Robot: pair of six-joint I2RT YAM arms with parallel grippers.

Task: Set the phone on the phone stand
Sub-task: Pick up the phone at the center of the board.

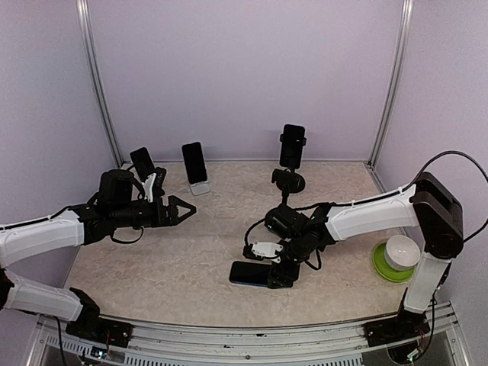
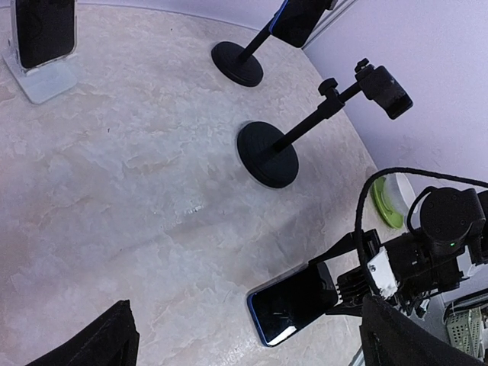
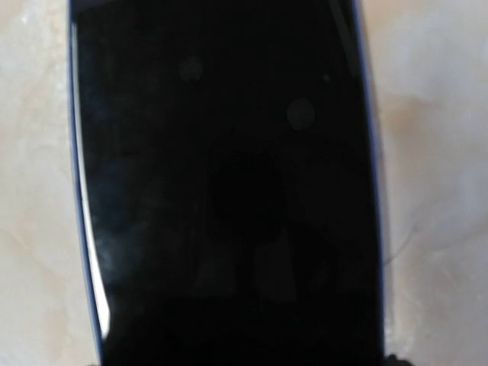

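Four phones are in view. Farthest left, one phone stands propped just behind the left arm; its support is partly hidden. The left end effector hangs over the bench with its fingers spread wide and nothing between them. Right of it, a second phone leans on a white stand. Toward the middle front, the task's phone lies flat on the bench, screen up, with a blue edge. The right end effector is down at its right end; it is clamped on the phone. At the back, a third upright phone sits on a black stand. A second black stand has an empty holder. Far right, one white bowl sits on one green plate.
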